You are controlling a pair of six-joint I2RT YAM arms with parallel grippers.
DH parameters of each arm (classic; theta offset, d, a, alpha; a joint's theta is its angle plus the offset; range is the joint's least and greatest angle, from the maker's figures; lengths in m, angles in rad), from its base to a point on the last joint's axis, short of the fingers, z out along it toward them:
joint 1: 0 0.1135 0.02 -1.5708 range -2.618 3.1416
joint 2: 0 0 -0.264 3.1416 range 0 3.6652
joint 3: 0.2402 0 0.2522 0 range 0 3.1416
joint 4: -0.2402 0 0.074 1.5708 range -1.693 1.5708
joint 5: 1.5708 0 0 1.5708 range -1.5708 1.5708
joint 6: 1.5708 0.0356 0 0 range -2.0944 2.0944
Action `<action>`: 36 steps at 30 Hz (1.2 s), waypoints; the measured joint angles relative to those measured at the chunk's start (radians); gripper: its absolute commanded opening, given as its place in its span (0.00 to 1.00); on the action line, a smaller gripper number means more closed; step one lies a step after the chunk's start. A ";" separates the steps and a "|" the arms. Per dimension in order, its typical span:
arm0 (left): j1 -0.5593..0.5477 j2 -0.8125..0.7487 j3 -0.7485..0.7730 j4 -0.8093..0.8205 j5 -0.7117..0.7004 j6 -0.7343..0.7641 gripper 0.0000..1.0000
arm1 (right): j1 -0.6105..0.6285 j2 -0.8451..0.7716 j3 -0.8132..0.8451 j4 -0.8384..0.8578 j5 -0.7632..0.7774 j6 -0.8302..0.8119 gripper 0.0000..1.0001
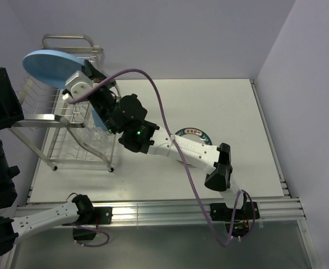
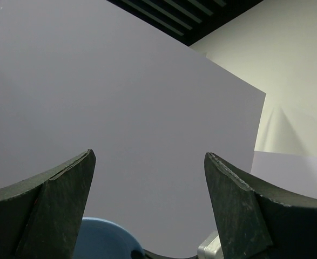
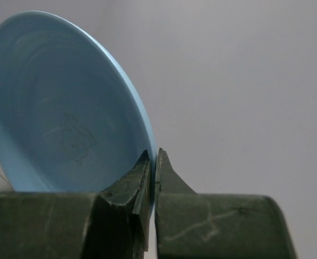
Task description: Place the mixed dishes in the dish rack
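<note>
Right tool pinched tight on the rim of the light-blue plate. Plate is tilted and held up over the top tier of the wire dish rack, which stands at the far-left of the surface. White plate with lettered rim lies flat on the surface, partly under the right arm. Left tool is wide, gripping nothing, with the blue plate's edge low in its view.
</note>
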 measured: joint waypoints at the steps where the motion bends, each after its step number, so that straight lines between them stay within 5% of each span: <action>1: 0.000 0.000 0.001 0.000 0.002 -0.002 0.88 | 0.005 0.016 0.021 -0.006 -0.011 -0.008 0.00; 6: 0.000 -0.001 0.027 -0.013 0.011 -0.019 0.88 | 0.021 0.124 0.159 -0.062 -0.082 -0.033 0.00; 36: 0.000 -0.012 0.073 -0.031 0.024 -0.055 0.86 | 0.014 0.224 0.214 -0.160 -0.168 0.002 0.00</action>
